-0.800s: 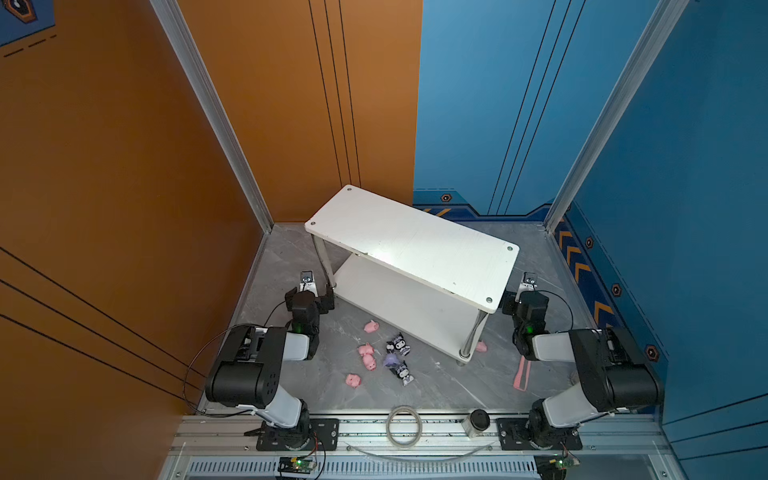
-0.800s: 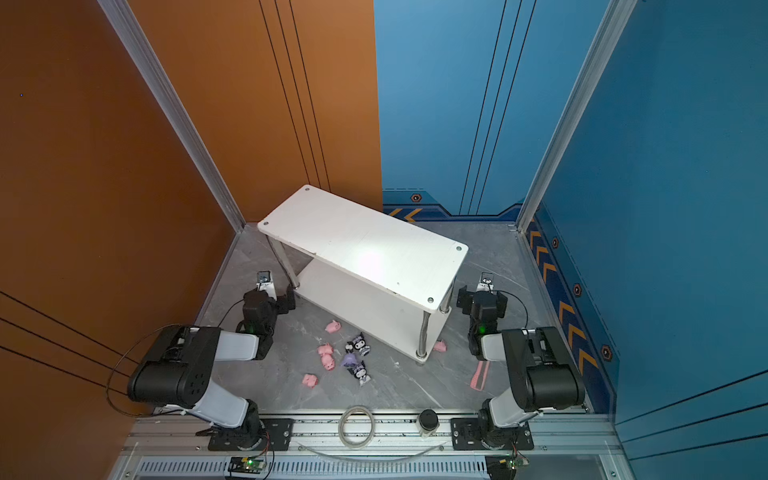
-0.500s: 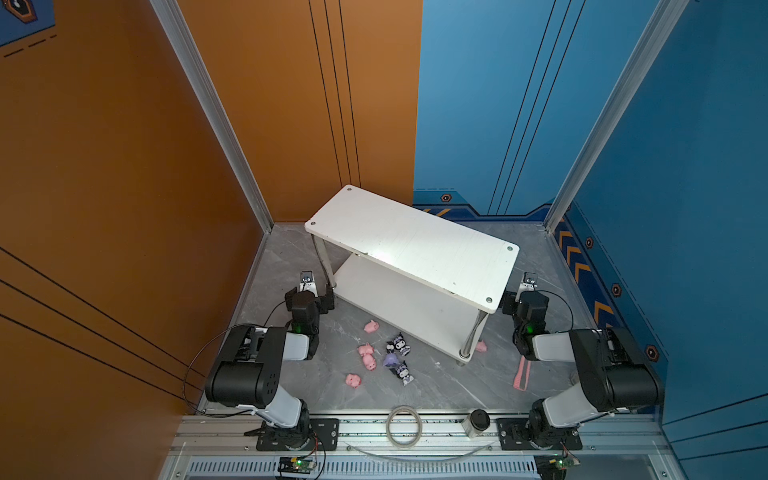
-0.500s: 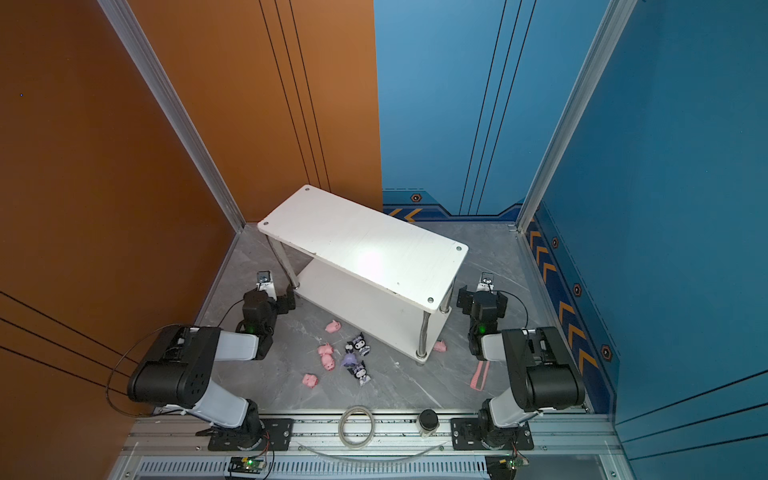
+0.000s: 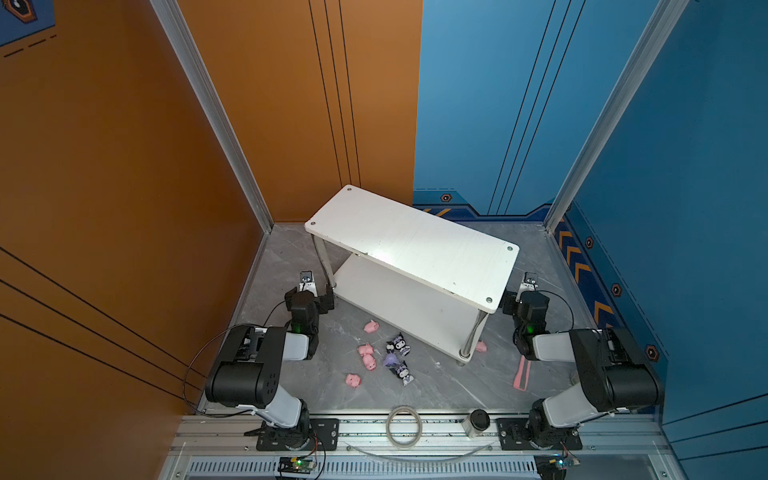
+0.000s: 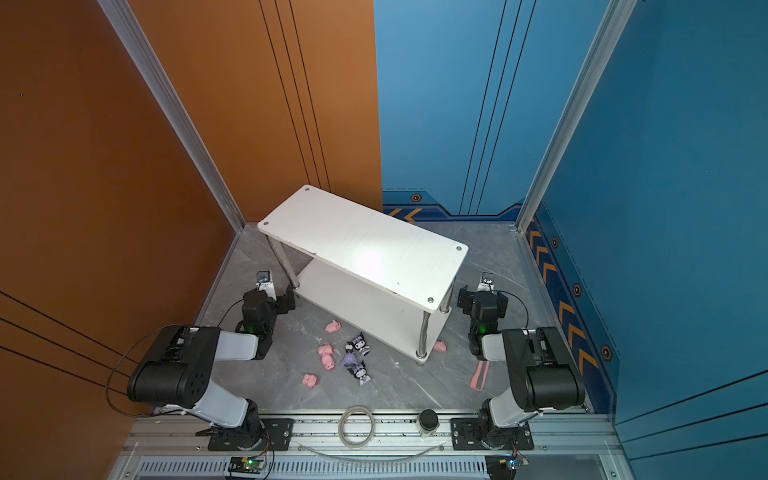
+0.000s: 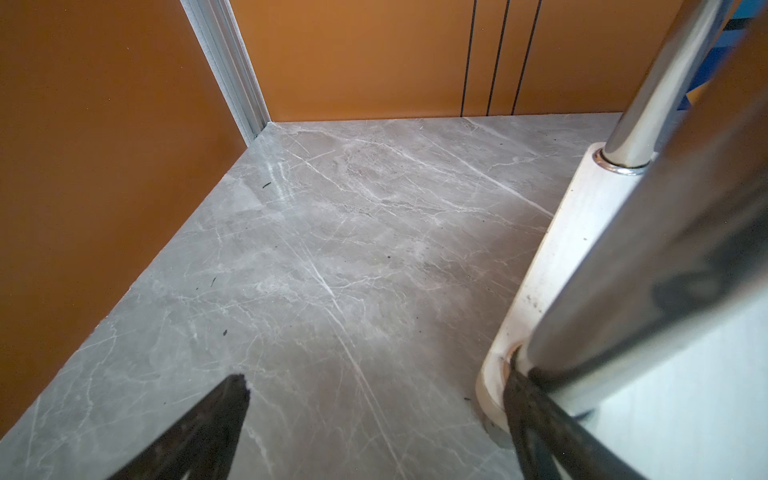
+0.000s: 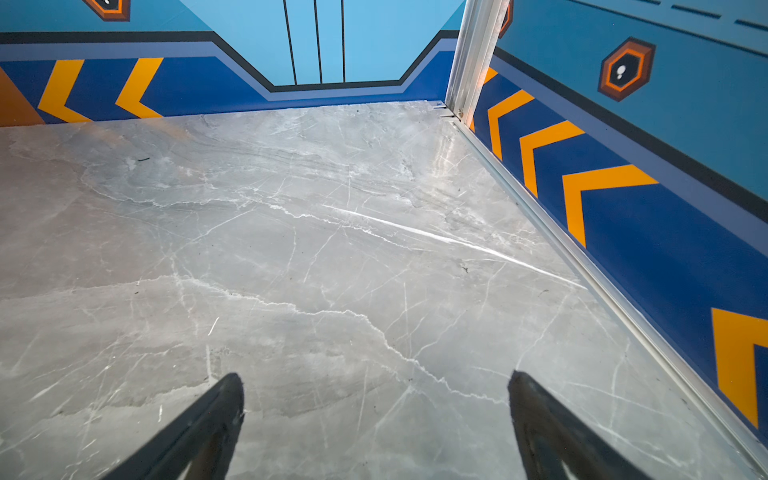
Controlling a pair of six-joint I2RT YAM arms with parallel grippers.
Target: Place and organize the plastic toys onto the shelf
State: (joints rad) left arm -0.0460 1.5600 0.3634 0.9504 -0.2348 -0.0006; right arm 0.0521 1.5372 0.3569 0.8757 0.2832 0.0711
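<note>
no text can be read; only orange chevrons (image 8: 611, 176) and hexagon emblems (image 8: 626, 68) mark the blue wall (image 8: 706, 104).

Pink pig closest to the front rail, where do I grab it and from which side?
I'd grip the pig across its rounded body, straight down from above: it lies alone on the floor, apart from the other toys, leaving room either side.

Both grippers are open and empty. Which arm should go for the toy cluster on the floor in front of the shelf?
Left, probably. The toy cluster lies nearer the left gripper, with nothing in the way. The shelf's front leg stands between the cluster and the right gripper.
</note>
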